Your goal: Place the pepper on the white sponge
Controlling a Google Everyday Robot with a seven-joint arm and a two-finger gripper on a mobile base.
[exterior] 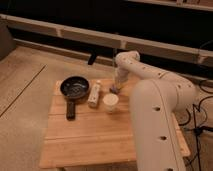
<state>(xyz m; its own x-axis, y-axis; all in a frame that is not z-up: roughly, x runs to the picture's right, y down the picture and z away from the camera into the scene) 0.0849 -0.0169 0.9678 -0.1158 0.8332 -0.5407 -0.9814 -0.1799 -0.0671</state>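
White bottle (94,94) between black pan (74,88) and white cup (110,102), gripper (116,88) just behind cup.

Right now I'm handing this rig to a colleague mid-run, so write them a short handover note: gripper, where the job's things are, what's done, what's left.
Gripper: low at the far edge of the wooden table, just behind the round white cup.
White bottle with a narrow capped end: lying on the table between the black pan and the cup, nothing on it.
Small red pepper: I cannot make it out; it may be at the gripper, where only something small and dark shows.
Done: the arm has reached the far edge.
Left: confirm the pepper is held, then release it here, behind the cup.
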